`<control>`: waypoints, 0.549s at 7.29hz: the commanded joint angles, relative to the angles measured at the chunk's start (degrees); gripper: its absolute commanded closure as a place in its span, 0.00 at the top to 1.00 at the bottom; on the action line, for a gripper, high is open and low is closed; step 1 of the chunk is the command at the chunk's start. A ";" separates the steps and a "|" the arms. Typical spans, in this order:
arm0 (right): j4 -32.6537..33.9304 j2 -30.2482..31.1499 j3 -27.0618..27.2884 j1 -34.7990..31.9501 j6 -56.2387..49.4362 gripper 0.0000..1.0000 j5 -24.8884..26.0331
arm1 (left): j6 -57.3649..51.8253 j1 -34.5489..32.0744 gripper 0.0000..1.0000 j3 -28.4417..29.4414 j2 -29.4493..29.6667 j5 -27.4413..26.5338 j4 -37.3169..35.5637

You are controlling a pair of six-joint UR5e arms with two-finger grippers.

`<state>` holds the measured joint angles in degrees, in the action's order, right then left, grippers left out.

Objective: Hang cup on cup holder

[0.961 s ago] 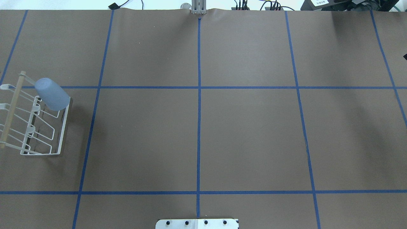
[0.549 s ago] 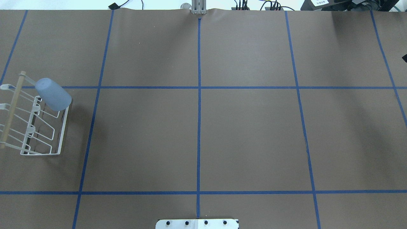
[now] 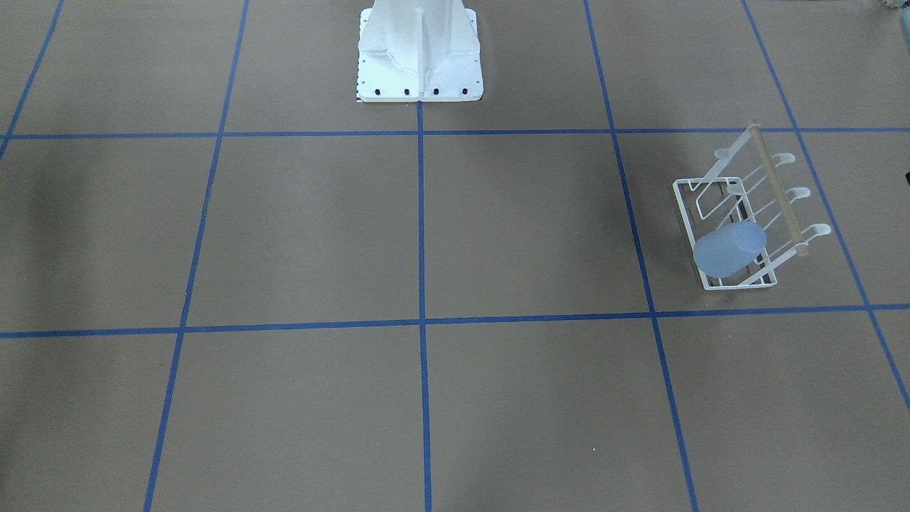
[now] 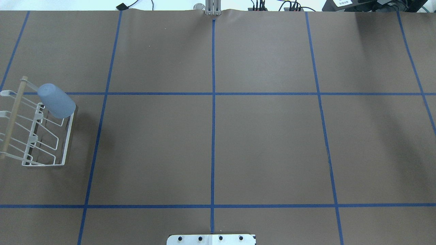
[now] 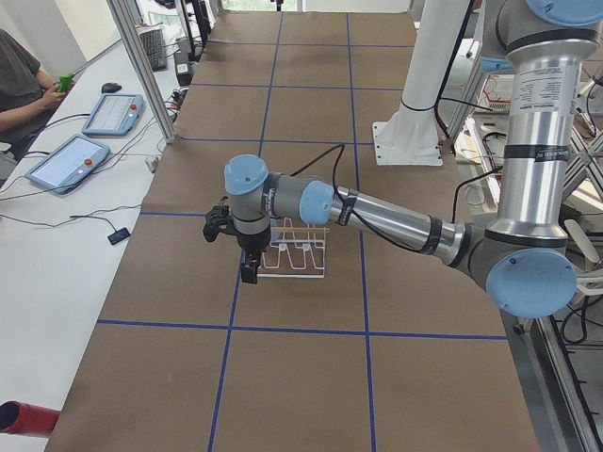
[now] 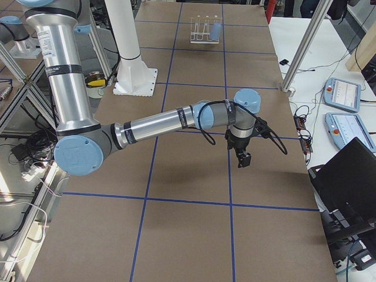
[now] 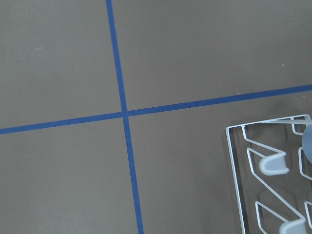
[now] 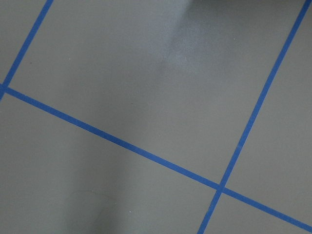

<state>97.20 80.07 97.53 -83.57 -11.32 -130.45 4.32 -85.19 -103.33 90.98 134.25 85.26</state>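
One cup (image 4: 56,101) sits slanted on the cup holder (image 4: 68,143), narrow end toward its rod (image 4: 13,119). Left gripper (image 5: 247,268) hangs beside the holder, right gripper (image 6: 242,158) far off; clenched or not, I cannot tell.

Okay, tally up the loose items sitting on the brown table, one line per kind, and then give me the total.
cup: 1
cup holder: 1
Total: 2
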 commanded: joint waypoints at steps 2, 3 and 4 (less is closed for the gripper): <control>0.45 5.88 2.76 -1.06 0.60 1.00 -0.42 | 0.51 -0.59 0.99 0.50 0.16 1.63 1.58; 0.01 6.84 3.19 -1.06 0.60 1.00 -0.68 | 0.52 -0.59 0.99 0.59 0.16 3.46 1.67; 0.18 6.50 4.33 -1.06 0.69 1.00 -0.59 | 0.43 -0.59 0.99 0.85 -0.01 3.91 1.67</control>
<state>97.39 86.25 100.77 -84.61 -10.75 -131.02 4.77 -85.77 -102.69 91.05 137.18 86.87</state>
